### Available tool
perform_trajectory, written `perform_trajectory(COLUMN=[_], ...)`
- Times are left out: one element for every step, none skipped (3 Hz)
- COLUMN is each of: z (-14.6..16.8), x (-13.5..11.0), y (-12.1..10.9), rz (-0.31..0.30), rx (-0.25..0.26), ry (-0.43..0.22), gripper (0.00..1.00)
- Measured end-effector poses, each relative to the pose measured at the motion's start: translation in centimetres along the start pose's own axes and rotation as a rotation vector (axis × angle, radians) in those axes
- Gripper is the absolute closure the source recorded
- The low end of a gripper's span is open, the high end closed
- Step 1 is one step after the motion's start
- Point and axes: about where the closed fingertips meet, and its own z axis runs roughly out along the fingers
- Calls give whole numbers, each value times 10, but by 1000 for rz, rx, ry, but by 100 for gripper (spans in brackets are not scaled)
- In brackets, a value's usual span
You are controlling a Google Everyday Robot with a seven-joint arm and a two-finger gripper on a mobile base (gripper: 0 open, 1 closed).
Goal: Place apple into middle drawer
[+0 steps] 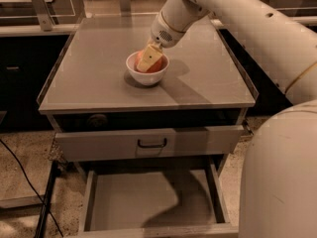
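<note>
The red-orange apple lies in a white bowl on the grey cabinet top. My gripper reaches down from the upper right into the bowl, sits right against the apple and covers most of it. The middle drawer is pulled out at the bottom of the view, wide and shallow with a bare grey floor, directly below and in front of the bowl.
A grey drawer with a small black handle sticks out slightly just under the cabinet top, above the open drawer. My arm crosses the upper right and my white body fills the lower right. A black cable runs on the floor at left.
</note>
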Motion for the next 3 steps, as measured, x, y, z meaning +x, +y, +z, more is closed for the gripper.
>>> perform_trajectory(z=[0,-4,-9], x=[-1,-3,-6], y=[0,-2,-3], rz=[0,-3,-7], rx=[2,12,23], ry=[-2,-6,-11], gripper=[20,19,21])
